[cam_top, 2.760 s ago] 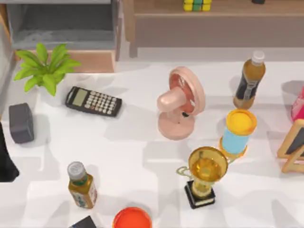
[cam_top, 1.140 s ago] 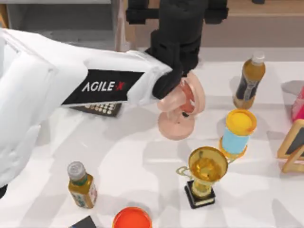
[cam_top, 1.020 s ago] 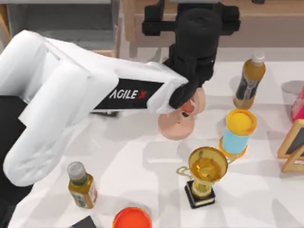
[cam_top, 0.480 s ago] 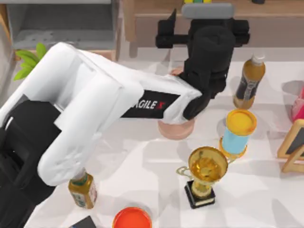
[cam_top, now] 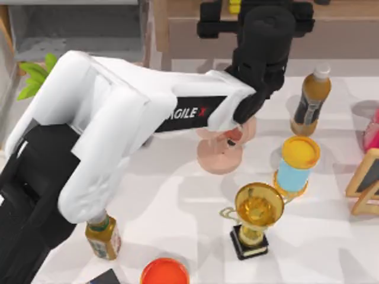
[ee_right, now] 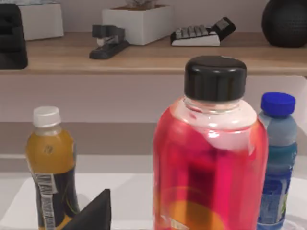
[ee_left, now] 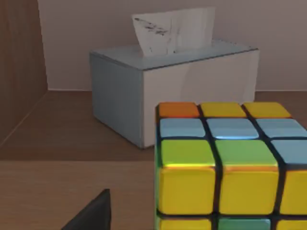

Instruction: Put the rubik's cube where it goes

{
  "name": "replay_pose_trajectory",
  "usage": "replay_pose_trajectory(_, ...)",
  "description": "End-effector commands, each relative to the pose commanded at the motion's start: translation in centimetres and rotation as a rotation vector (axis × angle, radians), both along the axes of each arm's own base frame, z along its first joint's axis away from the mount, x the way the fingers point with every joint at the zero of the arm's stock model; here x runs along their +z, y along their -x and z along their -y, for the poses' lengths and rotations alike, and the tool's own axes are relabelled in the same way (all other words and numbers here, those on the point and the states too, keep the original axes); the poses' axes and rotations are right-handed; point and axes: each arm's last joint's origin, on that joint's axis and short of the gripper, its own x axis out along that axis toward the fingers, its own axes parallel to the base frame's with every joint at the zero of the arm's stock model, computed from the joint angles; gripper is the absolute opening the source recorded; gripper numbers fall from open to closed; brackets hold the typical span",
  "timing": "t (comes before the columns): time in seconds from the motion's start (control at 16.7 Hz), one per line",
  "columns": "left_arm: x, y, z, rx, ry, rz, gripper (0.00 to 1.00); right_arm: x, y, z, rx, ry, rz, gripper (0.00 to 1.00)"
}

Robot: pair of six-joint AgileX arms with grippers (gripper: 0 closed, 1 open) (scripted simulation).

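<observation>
Rubik's cube (ee_left: 225,167): on the wooden shelf (ee_left: 72,143), not yet grasped.
Left gripper (cam_top: 256,10): reached near; finger state cannot be told.
Remaining: grasp, placement.

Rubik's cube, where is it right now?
The rubik's cube sits on the wooden shelf at the back of the table, just in front of the tissue box, with the left gripper reaching toward it.
</observation>
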Motion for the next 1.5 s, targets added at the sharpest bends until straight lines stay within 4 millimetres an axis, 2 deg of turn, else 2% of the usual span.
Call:
replay_pose_trajectory(0.3, -1.1, -2.5, 0.0, 0.000, 0.001, 0.001, 1.00, 0.0, 0.0, 0.0, 0.000, 0.000, 0.000, 1.00)
replay_pose_trajectory(0.6, -1.4, -2.7, 0.0, 0.000, 0.000, -0.001, 1.00, 0.0, 0.0, 0.0, 0.000, 0.000, 0.000, 1.00)
replay_pose_trajectory(1.38, -1.4, -2.7, 0.0, 0.000, 0.000, -0.001, 0.02, 0.0, 0.0, 0.0, 0.000, 0.000, 0.000, 1.00)
replay_pose_trajectory(1.5, -1.4, -2.7, 0.0, 0.000, 0.000, -0.001, 0.00, 0.0, 0.0, 0.0, 0.000, 0.000, 0.000, 1.00)
